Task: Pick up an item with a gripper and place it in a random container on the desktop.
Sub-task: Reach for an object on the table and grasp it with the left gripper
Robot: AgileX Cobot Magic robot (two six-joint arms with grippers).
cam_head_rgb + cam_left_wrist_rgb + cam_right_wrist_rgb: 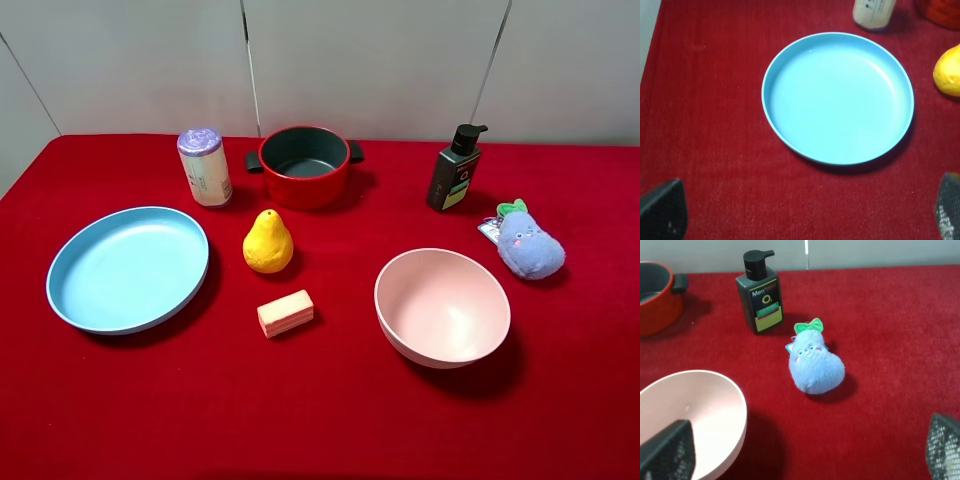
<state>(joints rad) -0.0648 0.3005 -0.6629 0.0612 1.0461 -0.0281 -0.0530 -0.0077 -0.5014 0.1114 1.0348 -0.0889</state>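
Hanging spread wide over the surface [320, 420], the left gripper [805, 217] shows only two black fingertips [662, 212] in its wrist view, with nothing but red cloth between them. The right gripper [805, 455] is equally wide apart and empty, looking over the pink bowl [695, 410] and a blue plush toy [816, 365].

Ahead of the left gripper lies the blue plate [837, 97], and beyond the plate's far rim stands the canister [874, 12], so the reach runs straight across the plate. In the exterior view the canister [204, 167] sits in the upper left of the frame, upright with its long axis vertical and its lilac top up. It is just beside the pot [304, 165] at upper centre, with a sliver of surface between it and the pot's left handle. The left arm is plainly the nearer one. The right wrist view does not show the canister at all, and takes in only part of the pot [655, 295].

A sideways pinch on the upright body looks the likely approach. The pear [268, 242] stands in front of the pot, clear of that line.

Neither arm shows in the exterior view, but both grippers are well above the table. The left wrist view cuts the canister off to its base. Its label is too faint to read.
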